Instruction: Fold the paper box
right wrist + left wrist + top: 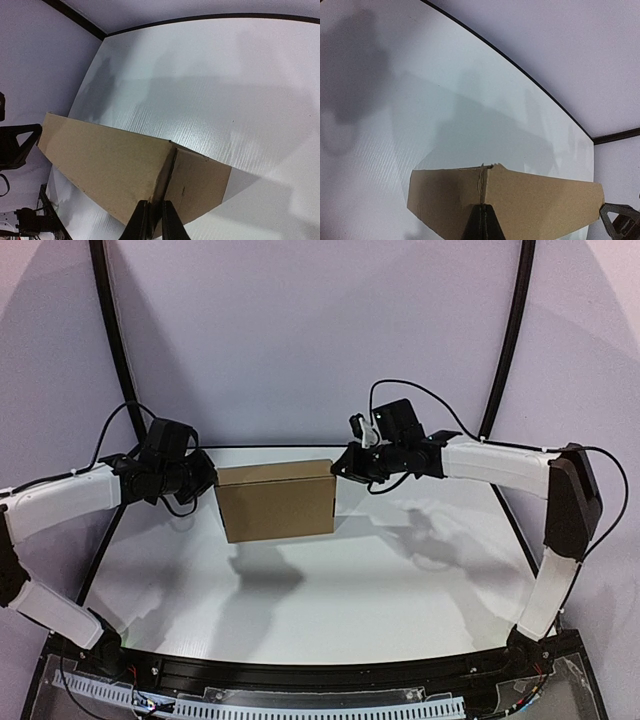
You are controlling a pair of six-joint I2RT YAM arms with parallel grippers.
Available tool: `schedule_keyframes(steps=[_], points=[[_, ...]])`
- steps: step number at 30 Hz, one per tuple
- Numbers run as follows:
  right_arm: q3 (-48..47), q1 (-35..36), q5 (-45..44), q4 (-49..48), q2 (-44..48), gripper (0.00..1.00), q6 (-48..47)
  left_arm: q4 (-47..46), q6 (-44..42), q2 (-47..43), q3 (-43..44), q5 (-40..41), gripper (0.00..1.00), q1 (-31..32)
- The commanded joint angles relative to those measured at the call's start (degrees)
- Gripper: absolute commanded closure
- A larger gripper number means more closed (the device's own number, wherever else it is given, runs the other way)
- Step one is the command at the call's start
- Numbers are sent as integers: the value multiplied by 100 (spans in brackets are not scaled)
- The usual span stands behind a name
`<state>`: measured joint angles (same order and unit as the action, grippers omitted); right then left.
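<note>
The paper box [277,502] is a closed, flat brown cardboard box held above the white table between my two arms, and its shadow falls on the table below it. My left gripper [213,483] is shut on its left end; in the left wrist view the black fingers [482,222] pinch the corner seam of the box [540,205]. My right gripper [340,465] grips the right end. In the right wrist view its two fingers [152,222] stand close together, with the box's [110,165] edge wall between them.
The white table [330,590] ends at a black rim at the back [420,450]. Two curved black poles [115,330] rise at the back corners before a pale purple backdrop. Cables loop off both wrists.
</note>
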<state>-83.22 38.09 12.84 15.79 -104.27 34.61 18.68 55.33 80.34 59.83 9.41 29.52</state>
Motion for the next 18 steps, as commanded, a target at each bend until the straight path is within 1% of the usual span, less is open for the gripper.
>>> schedule_keyframes(steps=[1,2,3,4,5,7,8,9,10,11,12,13,14,15,16,17,18], points=[[1088,88,67,684,-77,90,-63,1076,-336,111,-870,-825,99,43],[1230,126,96,584,84,91,-125,841,-439,-113,-970,-1138,99,67],[1278,141,104,584,136,91,-145,841,-439,-113,-1082,-1138,99,67],[1450,196,125,478,341,91,-216,529,-539,-376,-1286,-1346,97,142],[1695,247,207,394,571,91,-263,375,-584,-654,-1498,-1543,94,188],[1930,307,304,223,748,91,-256,268,-581,-1106,-1789,-1749,89,265],[2020,334,359,192,809,91,-249,220,-581,-1252,-1882,-1798,89,265],[2261,416,516,29,933,91,-194,74,-555,-1563,-2073,-1926,79,341],[2348,449,561,-73,985,91,-168,48,-543,-1859,-2156,-2084,77,351],[2524,506,602,-163,1100,91,-96,22,-515,-2006,-2309,-2167,69,372],[2682,568,620,-267,1174,91,-30,20,-488,-2334,-2445,-2274,65,380],[2883,626,639,-364,1285,91,26,60,-431,-2521,-2496,-2297,56,384],[3069,690,645,-421,1414,90,69,216,-407,-2702,-2535,-2296,52,390],[3305,778,616,-508,1582,89,109,462,-367,-3088,-2566,-2257,43,391],[3414,825,552,-552,1706,89,114,637,-348,-3490,-2538,-2127,38,394],[3549,898,495,-569,1787,89,82,804,-339,-3688,-2516,-2053,33,395],[3679,971,382,-577,1917,88,25,1160,-328,-4058,-2436,-1863,23,392]])
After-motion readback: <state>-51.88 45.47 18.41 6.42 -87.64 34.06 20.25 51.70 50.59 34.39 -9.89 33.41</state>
